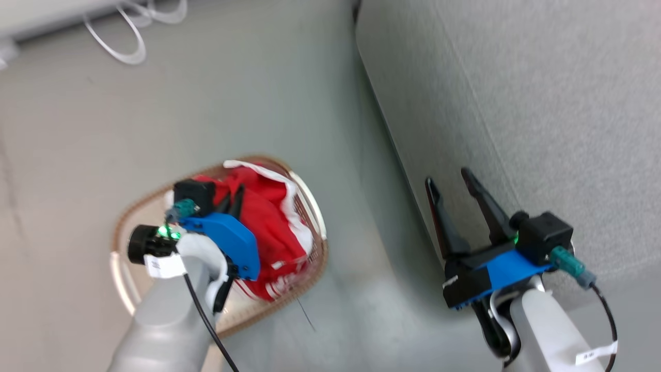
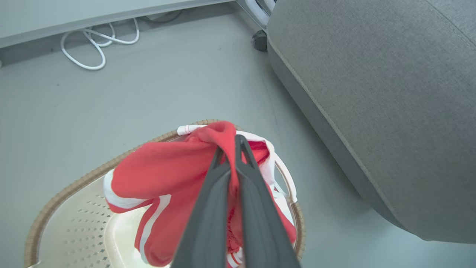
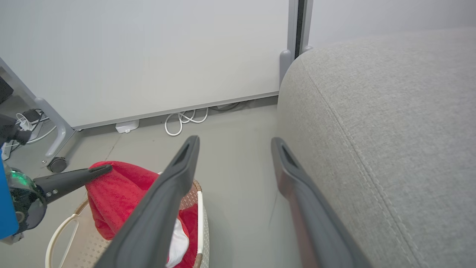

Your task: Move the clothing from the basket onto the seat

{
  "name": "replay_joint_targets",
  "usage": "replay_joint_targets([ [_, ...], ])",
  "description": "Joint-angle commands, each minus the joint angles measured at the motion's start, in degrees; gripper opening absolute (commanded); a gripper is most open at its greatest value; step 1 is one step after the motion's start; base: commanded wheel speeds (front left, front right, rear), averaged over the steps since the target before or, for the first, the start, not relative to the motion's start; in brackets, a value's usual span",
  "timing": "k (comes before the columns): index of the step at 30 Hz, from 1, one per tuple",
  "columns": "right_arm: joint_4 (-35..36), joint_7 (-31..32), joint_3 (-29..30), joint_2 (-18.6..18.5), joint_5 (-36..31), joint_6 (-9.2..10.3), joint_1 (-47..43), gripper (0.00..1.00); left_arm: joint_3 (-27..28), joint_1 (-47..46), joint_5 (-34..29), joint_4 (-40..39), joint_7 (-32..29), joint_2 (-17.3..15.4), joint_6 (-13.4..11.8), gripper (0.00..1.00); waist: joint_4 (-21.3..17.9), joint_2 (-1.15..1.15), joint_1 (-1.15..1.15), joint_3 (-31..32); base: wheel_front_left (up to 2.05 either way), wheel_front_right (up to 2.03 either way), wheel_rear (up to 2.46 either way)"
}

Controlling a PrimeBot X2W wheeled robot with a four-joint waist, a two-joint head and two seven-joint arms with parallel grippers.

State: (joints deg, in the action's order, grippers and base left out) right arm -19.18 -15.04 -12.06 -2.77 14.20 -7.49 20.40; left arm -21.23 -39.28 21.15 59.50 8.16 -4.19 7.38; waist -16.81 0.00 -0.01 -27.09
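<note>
The red clothing (image 2: 167, 167) with white stripes is pinched at its top fold by my left gripper (image 2: 230, 147), which is shut on it. The fabric hangs in a bunch over the right half of the cream basket (image 2: 74, 230) with its brown rim (image 1: 310, 268). More red cloth (image 1: 273, 232) fills that side of the basket below my left gripper (image 1: 232, 199). My right gripper (image 1: 448, 176) stands open and holds nothing, close beside the front edge of the grey seat (image 1: 542, 103). The right wrist view shows its fingers (image 3: 178, 178) spread, with the seat (image 3: 390, 130) on the right.
Grey floor (image 1: 206, 103) lies between the basket and the seat. A coil of white cable (image 2: 93, 44) rests on the floor by the wall. A wheeled white panel's caster (image 3: 55, 163) stands at the far left, and a dark caster (image 2: 260, 40) sits at the seat's far corner.
</note>
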Motion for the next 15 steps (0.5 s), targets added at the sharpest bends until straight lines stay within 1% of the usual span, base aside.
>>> replay_joint_targets([
  [1,-0.7,-0.2,0.3,-0.2,-0.4,-0.01,-1.6,1.00,-1.6,1.1,1.2,-0.6,0.6,0.2,0.1,0.00,4.3,0.00,0.01,9.6,0.00,0.00,0.00],
  [2,-1.6,-0.2,0.5,-0.2,-0.8,-0.01,-2.7,1.00,-4.3,1.9,2.8,-1.5,1.2,0.6,0.1,0.00,5.0,0.00,0.01,12.9,0.00,0.00,0.00],
  [5,-2.6,-0.2,0.7,-0.2,-1.0,-0.01,-4.5,1.00,-7.7,2.5,5.0,-2.8,1.9,0.7,0.1,0.00,5.8,0.00,0.01,17.1,0.00,0.00,0.00],
  [9,-3.6,-0.1,1.0,-0.2,-1.2,-0.01,-6.5,1.00,-11.6,1.8,7.6,-4.9,2.6,1.0,0.1,0.00,6.9,0.00,0.01,21.1,0.00,0.00,0.00],
  [15,-3.7,1.0,1.0,-0.2,-1.6,-0.01,-8.9,1.00,-15.9,-0.4,10.4,-7.8,3.2,1.2,0.1,0.00,8.2,0.00,0.01,24.6,0.00,0.00,0.00],
])
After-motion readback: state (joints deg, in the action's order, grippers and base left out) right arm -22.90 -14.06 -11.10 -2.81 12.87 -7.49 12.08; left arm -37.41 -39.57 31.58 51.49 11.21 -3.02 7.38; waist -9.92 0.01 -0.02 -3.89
